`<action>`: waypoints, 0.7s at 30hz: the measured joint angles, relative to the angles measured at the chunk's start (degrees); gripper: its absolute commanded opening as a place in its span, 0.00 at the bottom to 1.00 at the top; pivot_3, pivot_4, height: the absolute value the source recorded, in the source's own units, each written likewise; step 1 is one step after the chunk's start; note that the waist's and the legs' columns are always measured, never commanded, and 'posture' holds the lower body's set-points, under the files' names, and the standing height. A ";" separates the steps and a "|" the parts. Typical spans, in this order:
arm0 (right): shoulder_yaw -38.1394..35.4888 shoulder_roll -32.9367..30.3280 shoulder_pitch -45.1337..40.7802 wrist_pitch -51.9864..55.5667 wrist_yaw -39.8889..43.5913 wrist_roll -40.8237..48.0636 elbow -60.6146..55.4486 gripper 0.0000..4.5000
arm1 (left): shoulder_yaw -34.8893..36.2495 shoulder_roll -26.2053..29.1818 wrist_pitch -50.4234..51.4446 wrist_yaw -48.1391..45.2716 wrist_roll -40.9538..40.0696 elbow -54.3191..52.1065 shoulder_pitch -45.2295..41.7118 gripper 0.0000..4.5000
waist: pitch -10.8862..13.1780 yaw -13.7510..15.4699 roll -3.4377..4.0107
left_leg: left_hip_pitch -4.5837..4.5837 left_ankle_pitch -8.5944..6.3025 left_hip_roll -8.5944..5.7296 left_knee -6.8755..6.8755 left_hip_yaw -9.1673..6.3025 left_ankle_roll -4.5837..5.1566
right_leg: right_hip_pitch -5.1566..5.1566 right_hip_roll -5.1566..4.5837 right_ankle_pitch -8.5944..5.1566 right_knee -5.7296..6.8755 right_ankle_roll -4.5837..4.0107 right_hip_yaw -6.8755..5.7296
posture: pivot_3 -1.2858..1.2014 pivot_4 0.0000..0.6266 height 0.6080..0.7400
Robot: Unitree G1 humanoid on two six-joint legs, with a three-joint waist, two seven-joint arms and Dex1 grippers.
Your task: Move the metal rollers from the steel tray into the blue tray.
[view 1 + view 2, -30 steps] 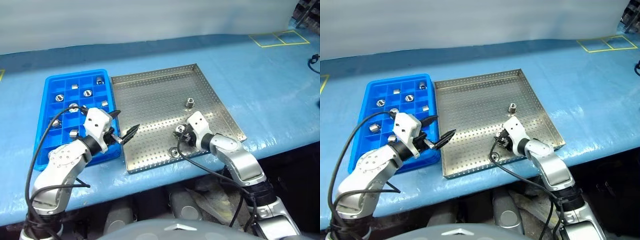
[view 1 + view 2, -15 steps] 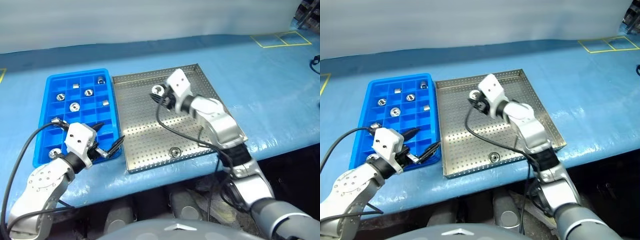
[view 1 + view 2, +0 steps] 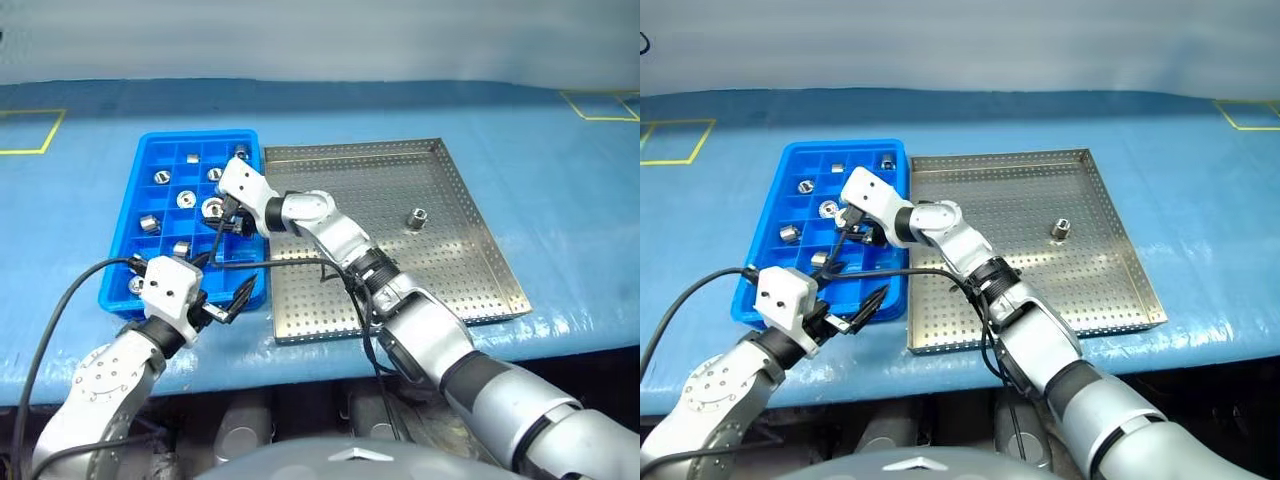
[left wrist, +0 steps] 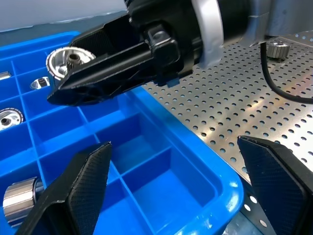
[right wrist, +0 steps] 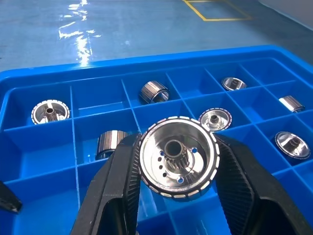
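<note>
Right gripper [image 5: 177, 196] carries one roller [image 5: 177, 164] over the blue tray [image 3: 118, 288]; left gripper [image 3: 222, 285] waits with its jaws spread wide, holding nothing.

Nearest, the left gripper hovers over the blue tray's near right corner, beside the steel tray [image 3: 400, 320]. Past it, the right arm reaches across from the steel tray, its fingers [image 5: 120, 191] clamped on either side of the roller, above compartments near the tray's middle. Other metal rollers [image 5: 154, 91] lie singly in compartments beyond and around it. Farther right, one roller [image 3: 416, 218] stands on the steel tray's perforated floor, well apart from both grippers.
</note>
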 measured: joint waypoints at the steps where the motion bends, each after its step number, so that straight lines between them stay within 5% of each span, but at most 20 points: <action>1: -0.30 0.23 -0.65 -0.93 -0.02 -0.16 1.51 0.40 | -0.26 -0.43 -0.27 0.33 0.23 -0.07 0.52 1.00 | 0.00 0.25 0.00 | 0.00 0.01 0.00 -0.02 -0.07 -0.03 | 0.02 -0.03 -0.05 0.00 -0.08 -0.15 | 0.59 0.24 1.00; 21: -4.44 1.52 -6.58 -10.11 -1.18 -3.30 21.32 0.40 | -3.51 -4.26 -2.31 4.87 2.71 -3.29 6.57 1.00 | 0.07 3.33 0.11 | 0.00 0.28 0.14 -0.18 -1.04 -0.53 | 0.27 0.44 -0.35 0.15 -0.61 -1.09 | 0.65 0.24 1.00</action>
